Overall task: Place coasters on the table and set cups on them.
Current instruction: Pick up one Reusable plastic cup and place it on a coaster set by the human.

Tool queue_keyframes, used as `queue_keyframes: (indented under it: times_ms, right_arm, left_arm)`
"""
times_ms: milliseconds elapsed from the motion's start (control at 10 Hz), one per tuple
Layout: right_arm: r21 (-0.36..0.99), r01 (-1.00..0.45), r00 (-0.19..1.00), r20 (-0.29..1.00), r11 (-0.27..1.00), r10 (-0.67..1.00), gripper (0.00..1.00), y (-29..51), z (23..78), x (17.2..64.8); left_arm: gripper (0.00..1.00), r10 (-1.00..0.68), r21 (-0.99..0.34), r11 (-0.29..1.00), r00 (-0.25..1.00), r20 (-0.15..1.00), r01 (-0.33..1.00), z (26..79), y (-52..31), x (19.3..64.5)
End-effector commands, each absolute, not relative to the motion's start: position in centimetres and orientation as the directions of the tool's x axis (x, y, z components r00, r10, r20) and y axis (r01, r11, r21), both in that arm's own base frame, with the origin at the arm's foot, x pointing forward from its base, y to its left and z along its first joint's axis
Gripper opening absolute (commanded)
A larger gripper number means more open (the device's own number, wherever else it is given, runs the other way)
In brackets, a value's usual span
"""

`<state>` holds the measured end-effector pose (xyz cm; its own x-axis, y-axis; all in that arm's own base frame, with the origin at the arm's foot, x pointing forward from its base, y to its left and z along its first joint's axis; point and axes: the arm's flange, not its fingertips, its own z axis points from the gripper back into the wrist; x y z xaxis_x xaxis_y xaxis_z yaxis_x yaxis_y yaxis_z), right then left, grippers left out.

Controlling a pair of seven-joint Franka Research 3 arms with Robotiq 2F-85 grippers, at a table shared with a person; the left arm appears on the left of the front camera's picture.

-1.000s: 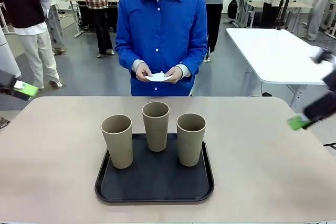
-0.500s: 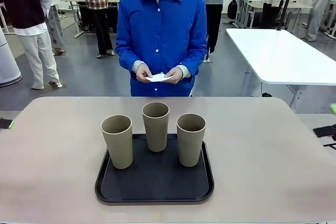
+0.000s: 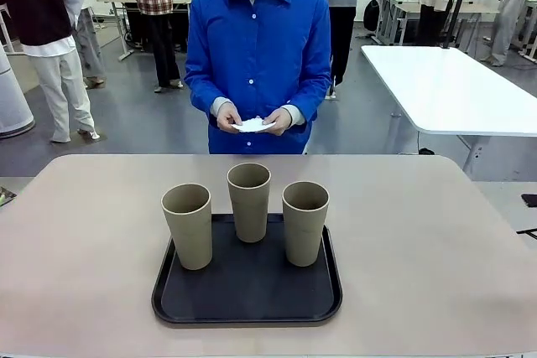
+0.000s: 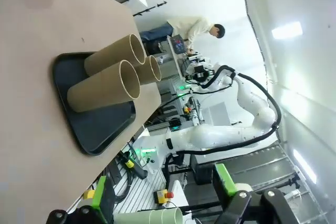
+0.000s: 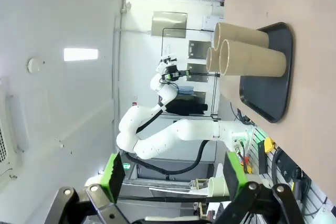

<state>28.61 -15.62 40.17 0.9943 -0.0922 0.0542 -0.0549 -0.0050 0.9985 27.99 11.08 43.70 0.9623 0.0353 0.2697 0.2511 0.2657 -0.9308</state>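
Withdrawn from 9 and 3 o'clock: left gripper [image 4: 163, 203], right gripper [image 5: 173, 182], both wide open, empty.
Nothing done yet: cups [image 3: 250, 201] on tray [image 3: 247, 303] on table [image 3: 84, 274], coasters [image 3: 253, 124] in person's hands [image 3: 228, 115] at 12 o'clock.

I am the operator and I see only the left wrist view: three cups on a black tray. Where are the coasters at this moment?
Observer: The person standing beyond the far edge of the table holds the white coasters in both hands, in front of the body.
Operator: Thank you. And the right gripper, is it holding something?
Observer: The right gripper has its jaws wide apart, with nothing between them.
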Motion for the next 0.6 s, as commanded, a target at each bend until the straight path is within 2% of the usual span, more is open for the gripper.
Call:
queue_keyframes:
  times_ms: [0, 300, 500]
  right_arm:
    - [0.999, -0.032, 0.997, 0.034, 0.023, -0.073, 1.00, -14.69, 40.74, 29.23]
    - [0.998, -0.017, 0.998, 0.020, 0.068, -0.053, 1.00, -14.65, 40.58, 29.11]
    - [0.999, -0.044, 0.997, 0.045, 0.027, -0.060, 1.00, -14.48, 40.24, 29.26]
  left_arm:
    - [1.00, 0.047, -0.921, 0.316, 0.966, 0.254, 0.226, 44.89, 10.56, 27.29]
    - [1.00, 0.043, -0.910, 0.357, 0.970, 0.241, 0.210, 44.82, 11.33, 27.80]
    - [1.00, 0.041, -0.921, 0.305, 0.963, 0.266, 0.242, 44.96, 10.88, 27.65]
